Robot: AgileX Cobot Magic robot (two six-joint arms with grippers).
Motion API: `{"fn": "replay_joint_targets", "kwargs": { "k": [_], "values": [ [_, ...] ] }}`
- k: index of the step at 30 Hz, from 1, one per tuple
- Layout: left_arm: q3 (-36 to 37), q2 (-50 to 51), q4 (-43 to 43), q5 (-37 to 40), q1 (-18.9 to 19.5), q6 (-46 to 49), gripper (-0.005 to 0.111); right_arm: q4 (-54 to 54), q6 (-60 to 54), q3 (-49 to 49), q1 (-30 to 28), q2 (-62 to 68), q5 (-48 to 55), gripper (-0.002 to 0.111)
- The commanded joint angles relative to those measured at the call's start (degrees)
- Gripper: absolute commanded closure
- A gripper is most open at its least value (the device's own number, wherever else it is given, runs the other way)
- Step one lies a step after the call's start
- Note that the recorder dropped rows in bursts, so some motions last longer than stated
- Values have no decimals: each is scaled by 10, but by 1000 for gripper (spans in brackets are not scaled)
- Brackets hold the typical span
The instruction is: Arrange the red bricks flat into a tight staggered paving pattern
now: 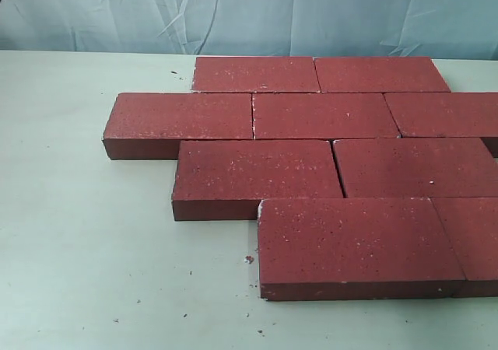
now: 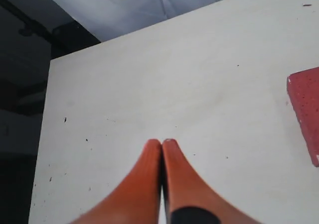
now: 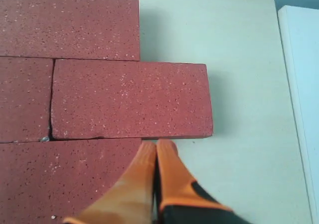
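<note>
The red bricks (image 1: 327,117) lie flat in staggered rows by the far edge of the desk (image 1: 78,249); with the right tool (image 3: 156,147) and left tool (image 2: 162,144) both pinched together, I'd nudge sideways only to close hairline seams.

A pale, matte surface (image 1: 85,272) lies under soft, even light, its top scattered with small crumbs (image 1: 249,259). A wrinkled light-blue cloth backdrop (image 1: 117,12) hangs behind its far edge. In the left wrist view, a dark, unlit space (image 2: 20,109) opens past one edge of the surface. In the right wrist view, a white panel (image 3: 301,84) stands just beside another edge.
</note>
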Motion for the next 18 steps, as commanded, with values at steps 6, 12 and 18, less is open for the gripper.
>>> {"fn": "replay_joint_targets", "kwargs": {
  "k": [6,12,18],
  "values": [
    [172,-176,-46,-161,-1,-38,107,28,-11,204,-3,-173,-210,109],
    [273,-278,-57,-250,-1,-38,107,37,-11,364,-3,-293,-372,109],
    [336,-370,-90,-268,-1,-38,107,42,-11,461,-3,-399,-442,109]
  ]
}}
